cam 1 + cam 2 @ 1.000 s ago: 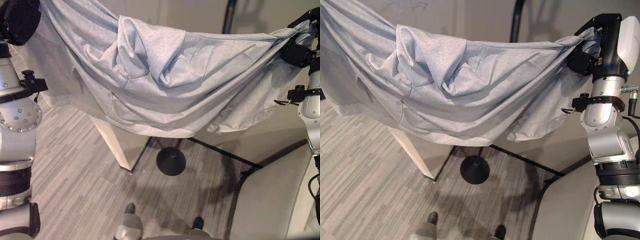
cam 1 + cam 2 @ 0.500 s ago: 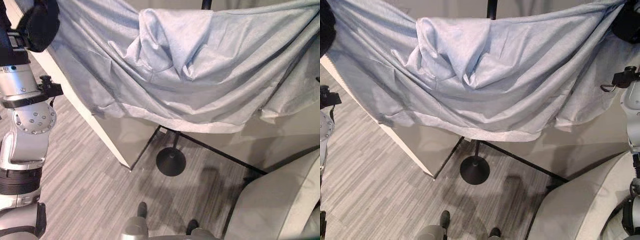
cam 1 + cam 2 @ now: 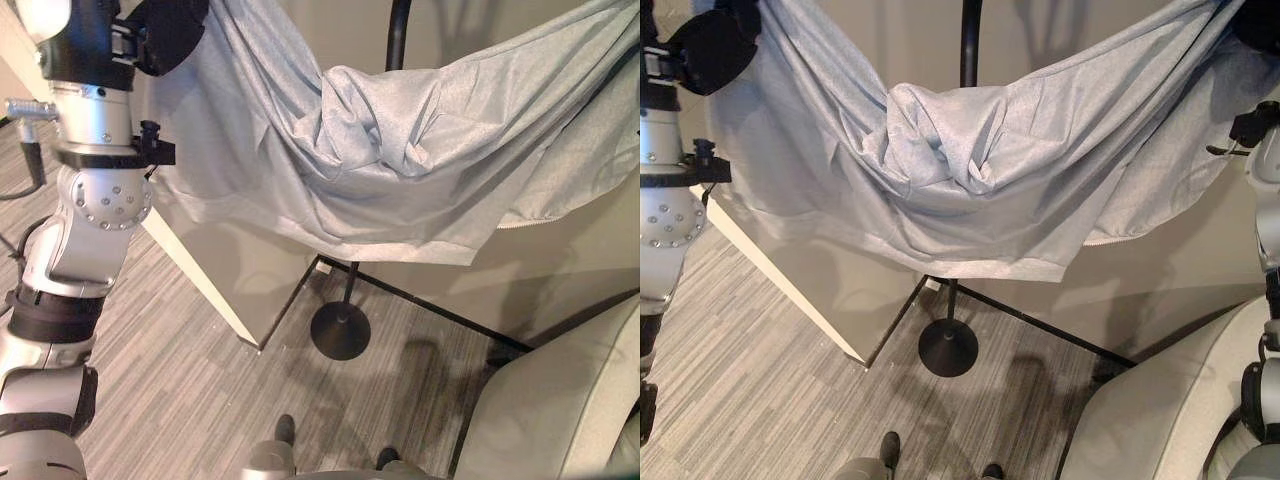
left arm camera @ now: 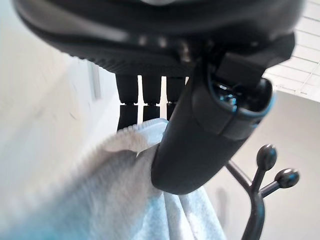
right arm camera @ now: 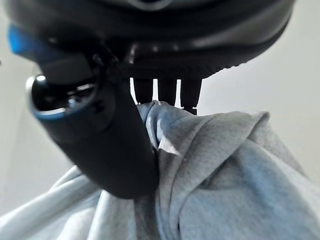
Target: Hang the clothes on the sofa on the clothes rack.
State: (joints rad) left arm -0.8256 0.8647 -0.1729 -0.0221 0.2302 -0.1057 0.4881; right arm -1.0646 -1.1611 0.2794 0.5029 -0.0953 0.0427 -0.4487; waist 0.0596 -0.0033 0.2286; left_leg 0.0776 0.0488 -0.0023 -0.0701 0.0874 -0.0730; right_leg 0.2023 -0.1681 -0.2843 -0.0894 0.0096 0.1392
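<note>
While pinching garment [image 3: 400, 150]: hands [image 4: 200, 145] raised.

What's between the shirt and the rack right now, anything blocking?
Nothing visible. The grey shirt hangs stretched between the left hand and right hand, both pinching it, directly in front of the rack pole; its hooks look bare.

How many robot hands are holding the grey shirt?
2. The left hand pinches one end of the grey shirt, and the right hand pinches the other end. The shirt hangs stretched between them in front of the clothes rack.
</note>
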